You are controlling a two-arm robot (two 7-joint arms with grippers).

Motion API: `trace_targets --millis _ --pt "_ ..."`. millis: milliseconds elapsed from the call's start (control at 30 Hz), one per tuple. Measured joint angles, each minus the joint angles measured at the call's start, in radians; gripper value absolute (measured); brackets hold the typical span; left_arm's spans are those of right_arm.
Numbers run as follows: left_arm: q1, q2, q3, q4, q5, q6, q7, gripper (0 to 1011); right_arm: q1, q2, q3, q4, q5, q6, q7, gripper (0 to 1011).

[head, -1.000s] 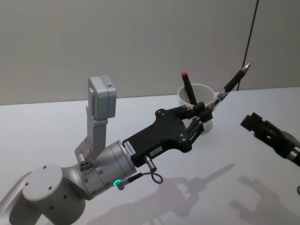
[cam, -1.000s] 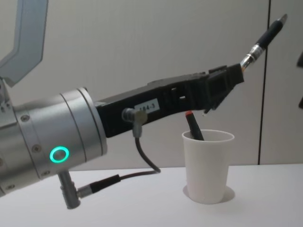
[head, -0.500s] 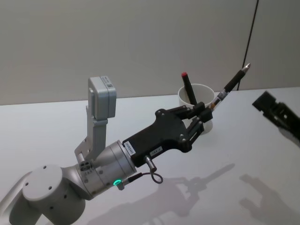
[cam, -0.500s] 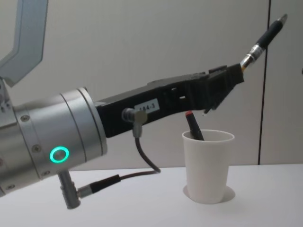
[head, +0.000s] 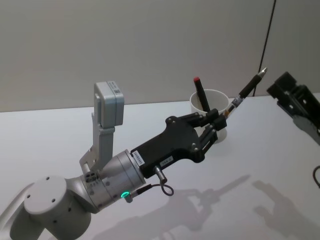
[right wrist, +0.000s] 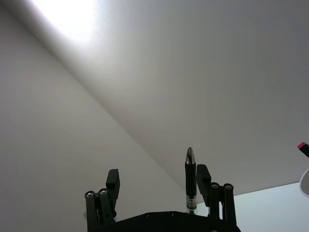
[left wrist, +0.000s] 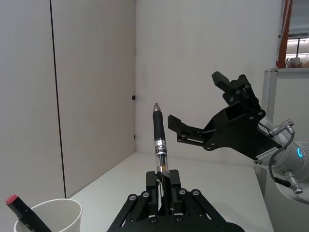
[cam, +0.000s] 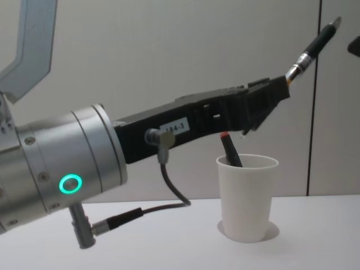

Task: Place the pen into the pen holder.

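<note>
Left gripper point(head: 220, 118) is closed on the lower end of the black pen point(head: 246, 91). The pen sticks out of the fingers toward 1 o'clock, with its tip up. Just behind these fingers stands the pen holder point(head: 216, 101), a white paper cup on the table point(head: 60, 135). In the chest view the fingertips hang above its rim, at about 1 o'clock. A marker with a red cap point(head: 201, 95) leans inside it on the 10 o'clock side. At 4 to 5 o'clock from the pen's tip the right gripper point(head: 281, 89) is raised with its fingers spread. In the right wrist view the tip stands between them, close to one finger, and I cannot tell if it touches.

I judge the step to be a handover. The right gripper should close on the middle of the barrel, squarely, and the left gripper should let go only after that. Then the pen should go down nearly upright on the free 3 o'clock side of the cup. It should go gently, because such a light cup probably tips easily.
</note>
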Motion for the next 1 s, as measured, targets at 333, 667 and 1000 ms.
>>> trace_targets --millis 333,667,1000 --pt "0.000 0.000 0.000 0.000 0.000 0.000 0.000 161 0.019 -0.012 -0.019 0.000 -0.002 -0.011 -0.017 1002" --pt "0.000 0.000 0.000 0.000 0.000 0.000 0.000 161 0.026 -0.014 -0.034 0.004 -0.003 -0.021 -0.025 1002" --pt "0.000 0.000 0.000 0.000 0.000 0.000 0.000 161 0.029 -0.012 -0.045 0.010 0.000 -0.028 -0.025 1002"
